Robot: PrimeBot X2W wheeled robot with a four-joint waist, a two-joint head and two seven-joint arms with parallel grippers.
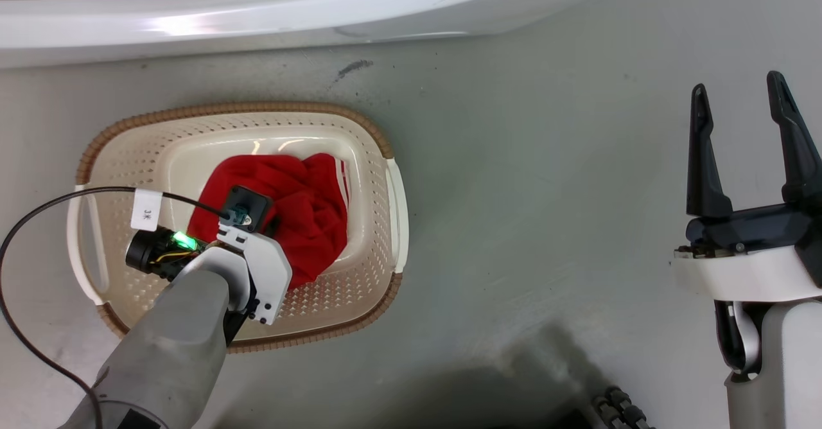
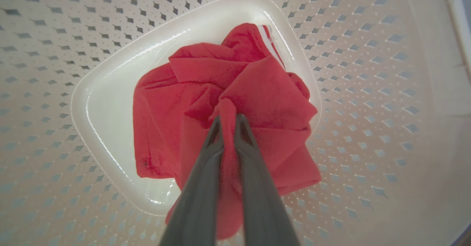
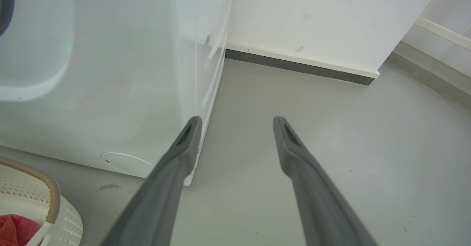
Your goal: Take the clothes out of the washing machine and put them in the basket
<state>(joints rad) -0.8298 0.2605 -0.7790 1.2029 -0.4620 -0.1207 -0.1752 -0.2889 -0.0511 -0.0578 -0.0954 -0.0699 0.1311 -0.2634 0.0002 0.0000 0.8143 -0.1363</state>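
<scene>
Pinching crumpled red clothes [image 2: 257, 91], left gripper [image 2: 228, 120] hangs inside perforated basket [image 2: 368, 91].

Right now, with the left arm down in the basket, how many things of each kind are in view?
basket: 1
washing machine: 1
heap of red clothes: 1, lying in the basket; the number of garments in it cannot be told
grippers: 2, the left gripper shut on the red clothes, the right gripper open over the floor
Total: 5

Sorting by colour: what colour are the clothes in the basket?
Clothes: bright red with white trim stripes; left wrist view shows them best.
</scene>
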